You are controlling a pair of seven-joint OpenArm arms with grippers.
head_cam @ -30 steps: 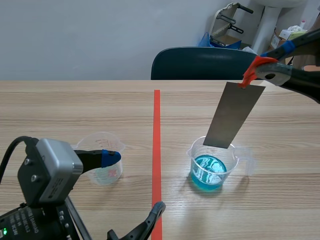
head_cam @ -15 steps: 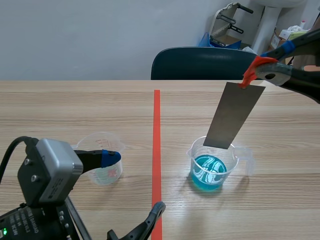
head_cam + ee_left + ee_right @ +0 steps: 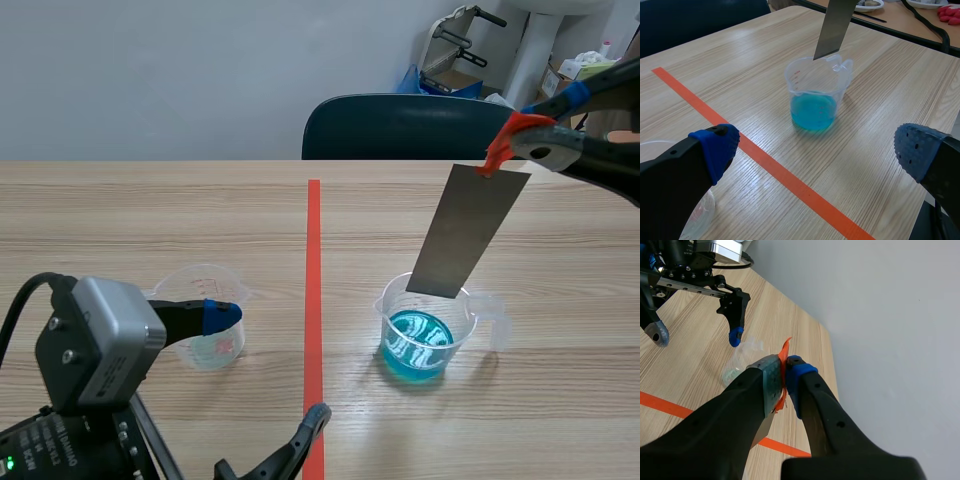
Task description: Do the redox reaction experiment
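A: What takes up most of the view?

B: A light wooden table (image 3: 150,220) with an orange-red tape line (image 3: 314,280) down its middle. A dark blue chair back (image 3: 400,128) stands beyond the far edge.

A: And the arms?

B: The left gripper (image 3: 265,365) sits low, near the robot, spread wide and holding nothing. One of its blue-padded fingers (image 3: 215,315) lies across a clear plastic beaker with red markings (image 3: 205,345). I cannot tell whether it touches the beaker. The right gripper (image 3: 525,130) is raised over the table's right side, clenched on an orange-red tab at the top end of a flat grey metal strip (image 3: 468,230).

A: How does the strip hang?

B: Tilted, with its lower end at rim height over the far side of a clear spouted plastic beaker of blue liquid (image 3: 428,330) — above the liquid, not in it. That beaker stands right of the tape line, well apart from the other one.

A: Anything smaller?

B: The orange-red tab (image 3: 500,140) at the strip's top — pinched between the right gripper's fingers.
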